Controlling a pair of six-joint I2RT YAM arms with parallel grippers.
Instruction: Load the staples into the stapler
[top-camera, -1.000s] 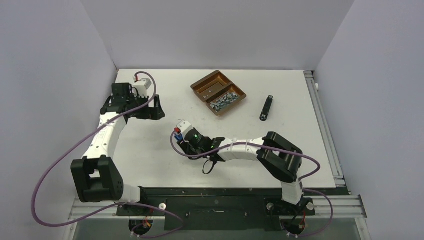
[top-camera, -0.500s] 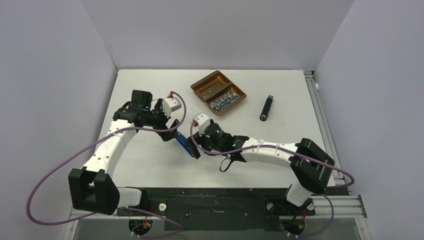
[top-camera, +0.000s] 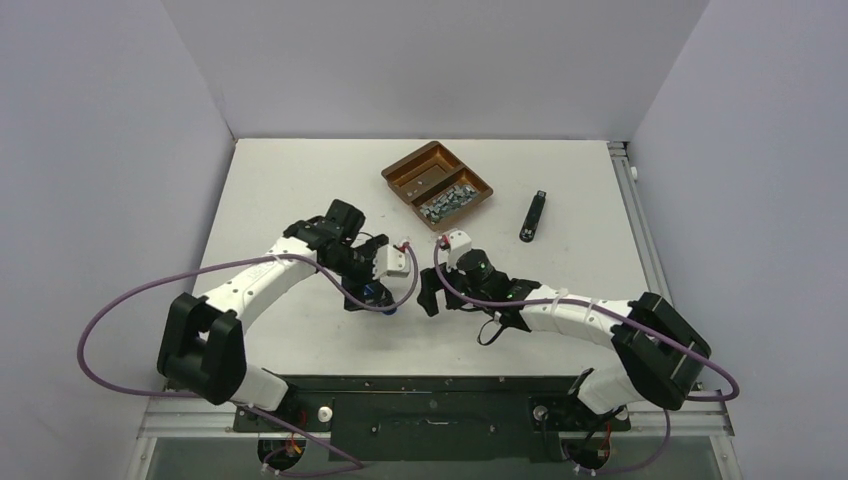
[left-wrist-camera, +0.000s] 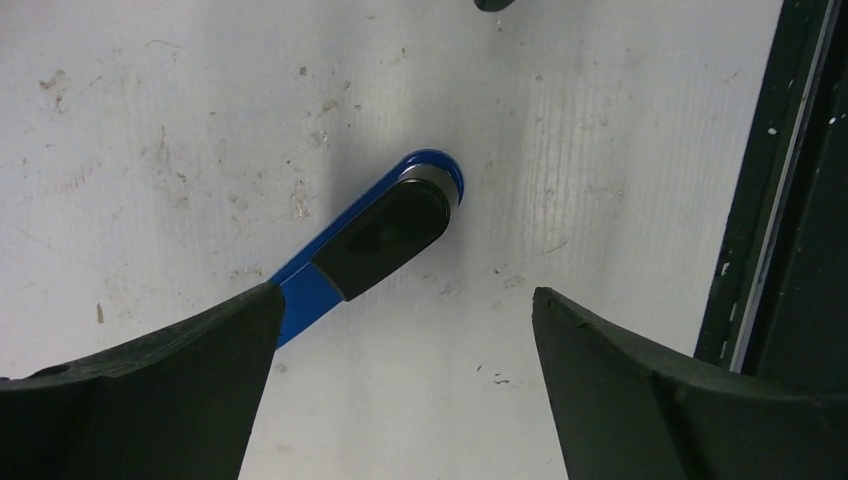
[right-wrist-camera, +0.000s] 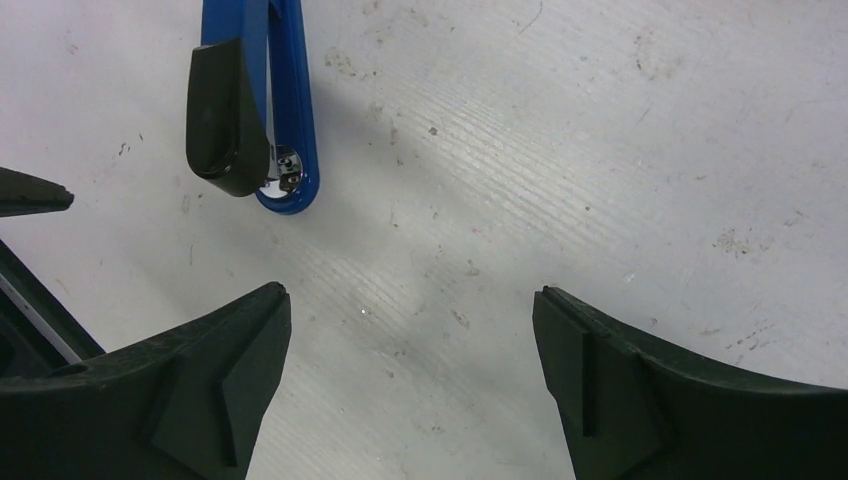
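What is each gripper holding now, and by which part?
Nothing is held. The left gripper and the right gripper are both open, and the blue stapler lies on the table, not gripped.

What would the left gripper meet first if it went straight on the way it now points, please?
Probably the blue stapler, lying on the table just ahead of the left gripper; depth is unclear, so it might land on bare table beside it.

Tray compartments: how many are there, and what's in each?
2. The far-left compartment holds a few small pieces; the near-right compartment holds the heap of staples. Both show fully from above.
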